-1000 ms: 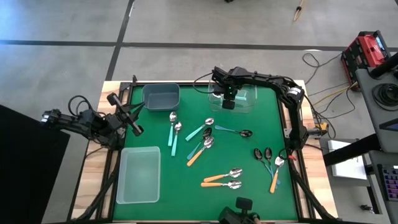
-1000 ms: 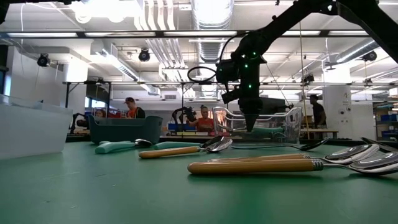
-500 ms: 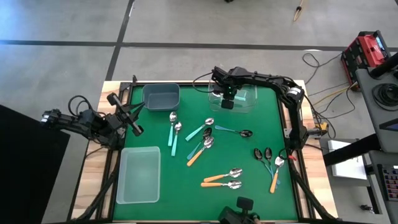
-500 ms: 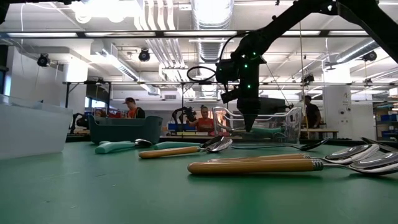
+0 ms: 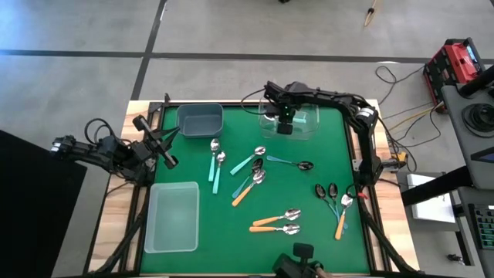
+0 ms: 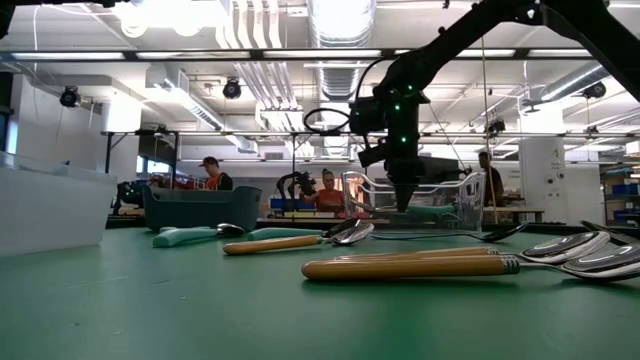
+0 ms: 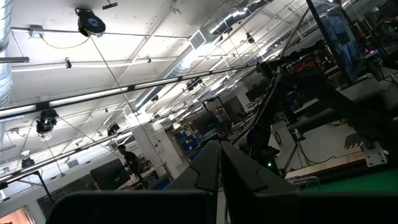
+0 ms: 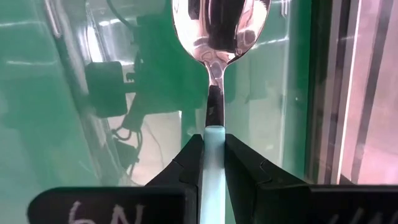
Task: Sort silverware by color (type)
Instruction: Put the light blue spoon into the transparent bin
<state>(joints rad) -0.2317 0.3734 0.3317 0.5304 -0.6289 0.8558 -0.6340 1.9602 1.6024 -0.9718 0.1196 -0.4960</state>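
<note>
While clamped between fingers, spoon

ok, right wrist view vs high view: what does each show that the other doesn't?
Right wrist only: the right gripper is shut on the pale handle of a spoon, its shiny bowl out to the side over the clear bin.

High only: the whole layout: the left gripper parked at the table's left edge, the dark bin and the frosted bin, and loose spoons with orange, teal and light-blue handles across the green mat. The held spoon is only partly discernible here.

Both: the right arm's gripper over the clear bin at the table's far side.
</note>
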